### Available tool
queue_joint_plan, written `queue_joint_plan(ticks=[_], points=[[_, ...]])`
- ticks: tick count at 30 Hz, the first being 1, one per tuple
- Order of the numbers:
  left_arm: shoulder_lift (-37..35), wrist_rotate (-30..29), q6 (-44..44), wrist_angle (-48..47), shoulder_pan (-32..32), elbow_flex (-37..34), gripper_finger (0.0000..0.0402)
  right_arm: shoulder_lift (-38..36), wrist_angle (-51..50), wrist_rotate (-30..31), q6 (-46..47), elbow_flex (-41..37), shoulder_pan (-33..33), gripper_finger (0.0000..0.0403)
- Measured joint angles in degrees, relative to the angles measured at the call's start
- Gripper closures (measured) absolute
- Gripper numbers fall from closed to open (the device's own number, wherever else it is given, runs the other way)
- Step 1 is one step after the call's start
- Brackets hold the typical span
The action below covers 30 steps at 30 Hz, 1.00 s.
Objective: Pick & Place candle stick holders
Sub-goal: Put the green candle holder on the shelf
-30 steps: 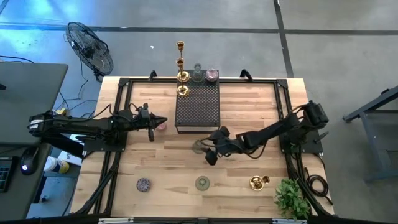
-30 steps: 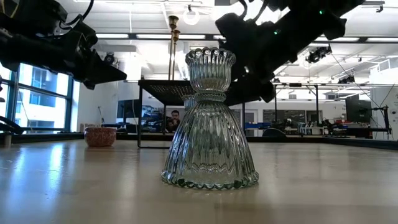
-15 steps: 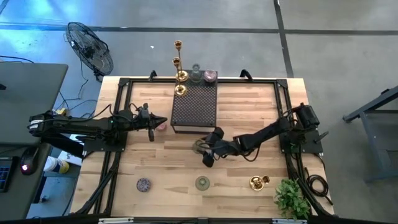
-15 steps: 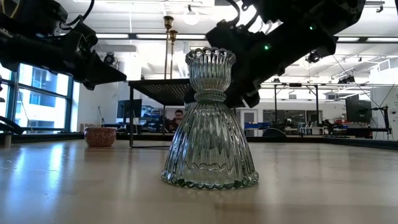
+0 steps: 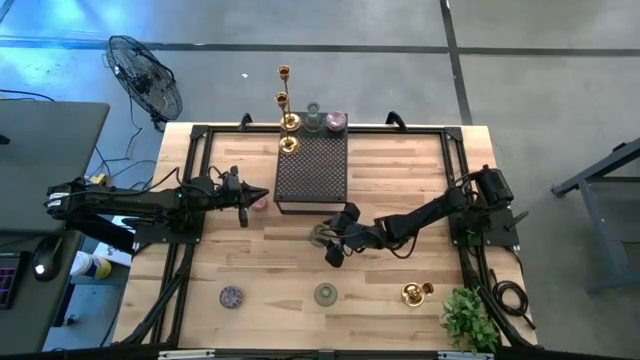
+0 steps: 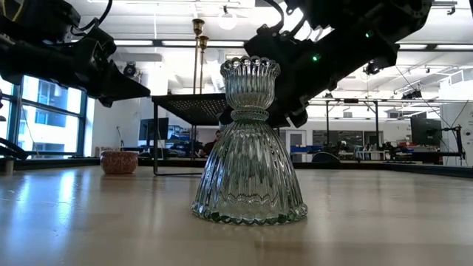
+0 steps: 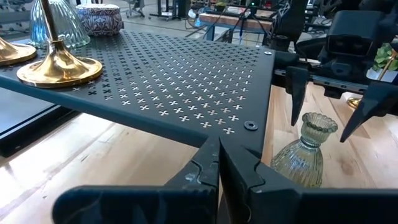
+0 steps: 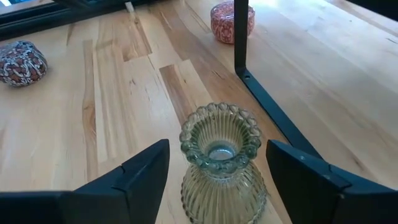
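High view: counter [image 5: 400, 180] w/ dark perforated rack [image 5: 312, 172] at the back-centre. On or at the rack's far end, already placed by the look of it: two gold candlesticks [image 5: 288, 122], a clear glass holder [image 5: 313, 120], a pink patterned cup [image 5: 336, 122]. Approx four done.

Left on the bare wood, judging from layout:
- clear ribbed glass holder [image 8: 221, 165], upright, just off the rack's near corner; the one between the open right fingers now
- pink cup [image 5: 259, 202] near the rack's left side
- grey-purple cup [image 5: 231, 296], front left
- greenish holder [image 5: 325, 294], front centre
- gold candlestick [image 5: 415, 293] upright, front right, beside the plant [image 5: 468, 320]

So about five to go; under halfway.

Right claw [image 8: 217, 168]: spread, one finger each side of the ribbed holder's neck, gaps visible both sides in right wrist view. Not pinching yet. Step = closing on it for pickup, I'd say.

Left claw [image 7: 219, 163]: pressed together, holding nothing, parked high beside the rack's left edge near the pink cup. Waiting.

Low view: the greenish holder fills the foreground, rack on its legs behind.
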Motion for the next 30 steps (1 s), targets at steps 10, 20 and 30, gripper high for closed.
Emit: queue_joint_plan(ticks=[10,20,30], points=[[0.0,0.0,0.0,0.0,0.0,0.0,0.0401,-0.2,-3.3,-2.9,1.4,0.0,0.7,0.0141],[0.0,-0.1,0.0,-0.4,0.0,0.0,0.0401,-4.2,-13.4,-10.7,6.2,0.0,0.7,0.0142],[0.0,-0.1,0.0,-0.4,0.0,0.0,0.0401,-8.7,-32.5,-5.5,3.7,9.8,1.6,0.0194]])
